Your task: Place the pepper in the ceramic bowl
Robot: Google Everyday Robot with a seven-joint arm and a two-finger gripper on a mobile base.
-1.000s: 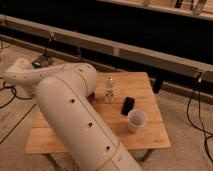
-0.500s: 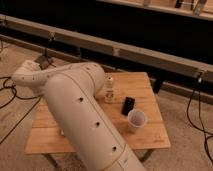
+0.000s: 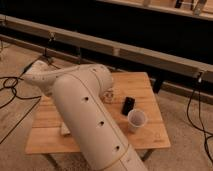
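Nearest, the white arm point(image 3: 85, 115) is seen rising from the bottom centre of the frame and bending towards the upper left. Much of the wooden surface point(image 3: 152, 142) is masked by it.

The hand is not made out as such. It is judged to lie behind the arm; over which part of the surface cannot be told. Whether it is open, closed or gripping anything cannot be told.

Right of the arm, a white cup point(image 3: 136, 120) is noted. A black slab point(image 3: 128, 105) lies just beyond it, slightly apart. At the arm's right edge a pale upright item point(image 3: 108, 95) is seen; it is a standing object, not part of the hand.

Neither the pepper nor the ceramic bowl is visible; both are presumed hidden by the arm.

Farthest, a long rail point(image 3: 150, 52) is seen against a dark background.

Step judged: approach, with no grasp confirmed. The next move calls for the hand to be lowered across the pepper's slim body. Cup and slab are to be kept clear.
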